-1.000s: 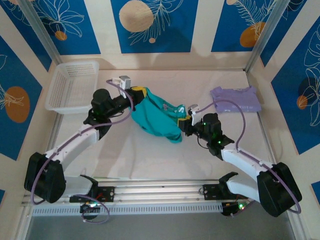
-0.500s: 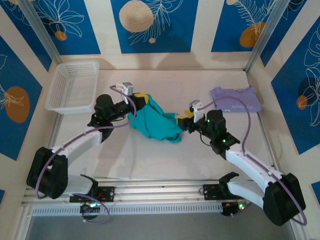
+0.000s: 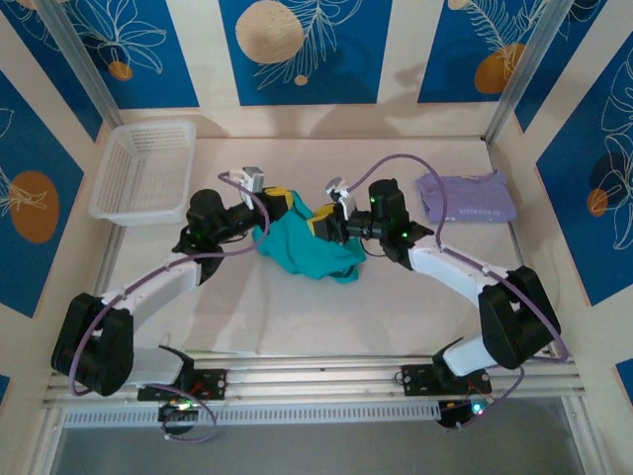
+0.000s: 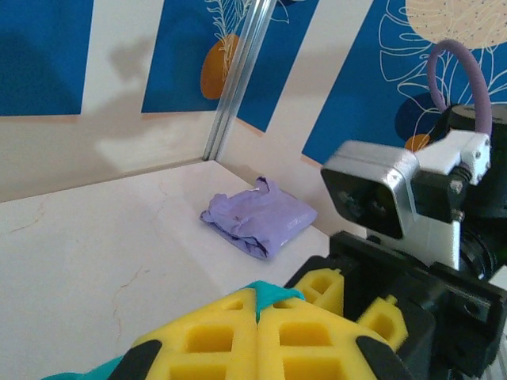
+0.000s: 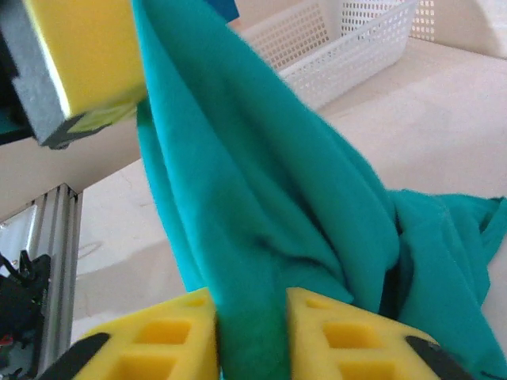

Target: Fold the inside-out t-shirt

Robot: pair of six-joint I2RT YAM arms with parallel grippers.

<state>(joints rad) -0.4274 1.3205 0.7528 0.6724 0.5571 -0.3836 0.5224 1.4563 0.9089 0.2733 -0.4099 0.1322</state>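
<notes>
The work is at the early stage of getting hold of the garment, since no fold is made yet. In the top view the inside-out t-shirt (image 3: 309,252) lies as a crumpled teal heap near the middle of the table (image 3: 297,317), with a white basket (image 3: 111,193) at about 10 o'clock from it and a folded lavender shirt (image 3: 467,196) at about 2 o'clock. Both arms meet at the heap's far edge. The left gripper (image 3: 280,196) sits at its 11 o'clock corner and the right gripper (image 3: 322,224) just beside it at about 12 o'clock. The left gripper (image 4: 257,307) is clenched, with a sliver of teal cloth pinched between its yellow pads. In the right wrist view the cloth hangs as a taut ridge from that pad down into the right gripper (image 5: 249,321), whose fingers (image 5: 341,336) press a fold of the shirt (image 5: 261,198) between them. With the two grips so close together, the next move probably calls for drawing them apart toward 9 and 3 o'clock. The edge must not slip from either grip, so that the body opens out and can be laid flat for folding.
</notes>
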